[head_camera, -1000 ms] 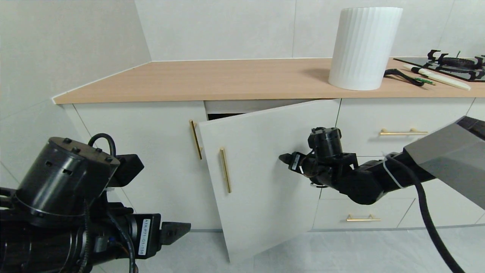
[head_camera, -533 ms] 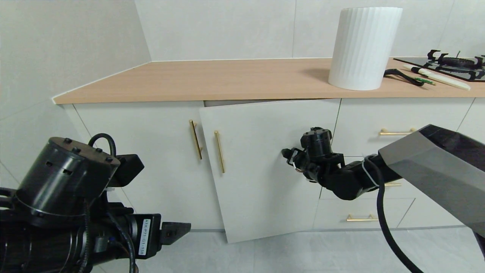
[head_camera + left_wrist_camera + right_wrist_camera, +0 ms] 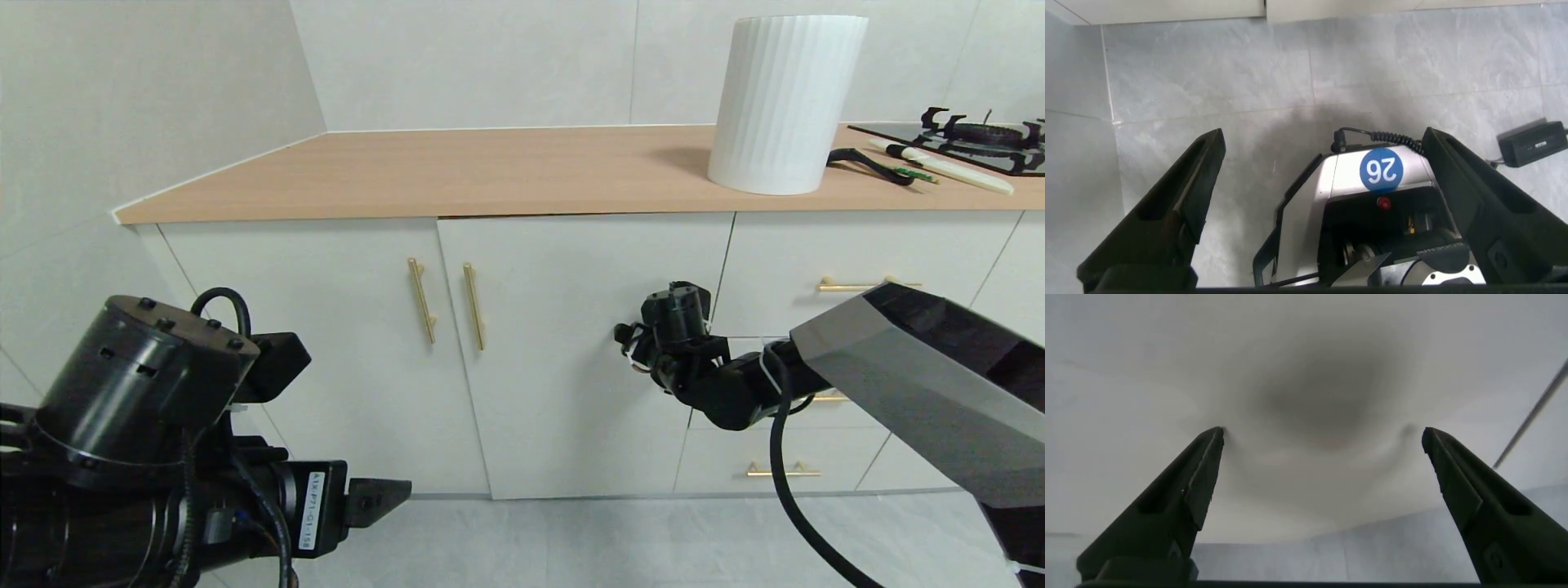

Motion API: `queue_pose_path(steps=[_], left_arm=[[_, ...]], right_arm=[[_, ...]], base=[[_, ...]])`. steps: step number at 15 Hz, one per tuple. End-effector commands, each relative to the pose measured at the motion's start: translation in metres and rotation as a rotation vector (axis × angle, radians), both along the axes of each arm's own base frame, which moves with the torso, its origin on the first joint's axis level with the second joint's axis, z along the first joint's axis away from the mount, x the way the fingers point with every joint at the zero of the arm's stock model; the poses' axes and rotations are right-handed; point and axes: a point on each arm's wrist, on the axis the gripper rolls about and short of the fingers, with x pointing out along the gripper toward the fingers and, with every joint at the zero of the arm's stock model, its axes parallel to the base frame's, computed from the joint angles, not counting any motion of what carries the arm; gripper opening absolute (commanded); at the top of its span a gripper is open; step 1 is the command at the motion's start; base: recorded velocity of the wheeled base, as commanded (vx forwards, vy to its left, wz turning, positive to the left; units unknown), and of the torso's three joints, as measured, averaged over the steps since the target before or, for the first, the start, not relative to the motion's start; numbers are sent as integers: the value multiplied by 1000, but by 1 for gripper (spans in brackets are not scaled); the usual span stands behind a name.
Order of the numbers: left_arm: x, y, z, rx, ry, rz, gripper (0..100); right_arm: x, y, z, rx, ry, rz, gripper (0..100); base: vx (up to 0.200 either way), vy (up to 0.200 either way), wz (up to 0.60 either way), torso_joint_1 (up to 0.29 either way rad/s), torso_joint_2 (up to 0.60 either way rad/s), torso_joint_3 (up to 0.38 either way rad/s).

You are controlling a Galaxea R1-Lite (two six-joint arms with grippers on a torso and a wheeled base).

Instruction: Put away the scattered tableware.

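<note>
The white cabinet door with the slim brass bar handle (image 3: 563, 408) has just swung home. A second ago it stood well out from the cabinet front with a dark gap showing above it. Half a second ago it was only a little ajar. Now it lies flush under the wooden countertop (image 3: 457, 171), and its handle (image 3: 474, 305) runs parallel to the one on the neighbouring door (image 3: 421, 300).

The right gripper (image 3: 627, 343) has followed it in and sits against the door's face, towards the hinge side and about mid-height. In the right wrist view the right gripper (image 3: 1321, 433) has its fingers spread wide, gripping nothing, with the door panel close in front of them.

The left gripper (image 3: 377, 495) hangs low, well off the door's handle side. It has not shifted across the three moments. In the left wrist view the left gripper (image 3: 1323, 135) also has its fingers spread and empty, above the grey tiled floor (image 3: 1208, 82).

Up on the countertop, above and well beyond the door's hinge side, loose pieces lie past the tall white ribbed cylinder (image 3: 784, 106). There is a black curved-handled utensil (image 3: 869, 162) and a long cream-coloured utensil (image 3: 947, 170), just beside the black gas hob (image 3: 980, 135).

I judge that shutting the door closes off one round of storing. Those two pieces look like work left to do, so the task seems only part done. I cannot tell what lies behind the door.
</note>
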Motion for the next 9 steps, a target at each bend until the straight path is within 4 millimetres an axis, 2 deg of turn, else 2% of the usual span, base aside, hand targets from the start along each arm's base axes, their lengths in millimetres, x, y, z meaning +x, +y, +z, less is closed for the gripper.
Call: queue_pose_path(steps=[1,6,9], left_arm=[[0,0,0,0,1,0,100],[0,0,0,-1,-1,0,100],[0,0,0,-1,-1,0,100]], right_arm=[[7,0,-9,-10,0,-26,100],[11,0,-10,-19,-7,-50,100],[-5,0,-1,-14,10,-11,100]], base=[[0,0,0,0,0,0],[0,0,0,0,0,0],[0,0,0,0,0,0]])
